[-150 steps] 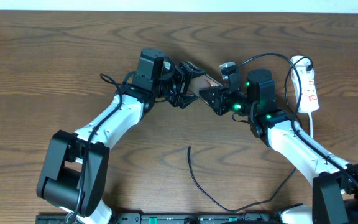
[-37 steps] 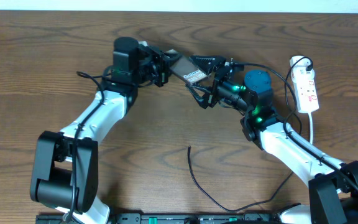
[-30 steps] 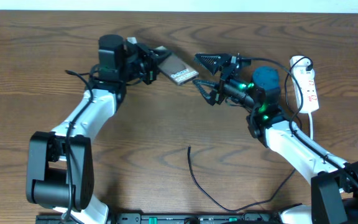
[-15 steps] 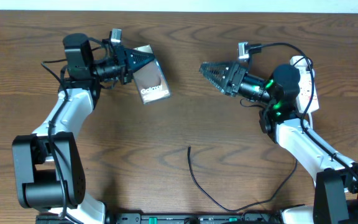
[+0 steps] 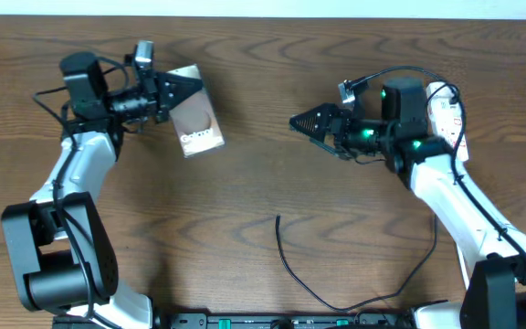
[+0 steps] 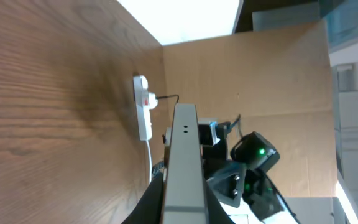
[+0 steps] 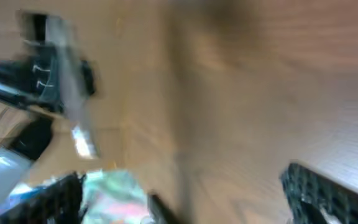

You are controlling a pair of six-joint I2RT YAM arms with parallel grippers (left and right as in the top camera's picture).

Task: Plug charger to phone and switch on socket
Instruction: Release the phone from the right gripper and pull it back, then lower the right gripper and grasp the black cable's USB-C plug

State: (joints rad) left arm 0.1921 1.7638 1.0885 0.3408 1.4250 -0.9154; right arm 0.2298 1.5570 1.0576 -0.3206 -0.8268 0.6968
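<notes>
The phone, a bronze-brown slab with white "Galaxy" lettering, is held above the table at the upper left, my left gripper shut on its upper end. In the left wrist view the phone shows edge-on between the two dark fingers. My right gripper points left from the right side, open and empty, well apart from the phone. The charger lies loose on the table at the front centre, its tip pointing away from me. The socket, a white strip, lies at the far right, partly hidden behind my right arm.
The socket also shows in the left wrist view on the wooden table, with my right arm beyond the phone. The right wrist view is motion-blurred; wood, my wide-set fingers and my left gripper with the phone show.
My left arm has swung left, carrying the phone away from the centre. My right gripper has opened, now pointing left.
</notes>
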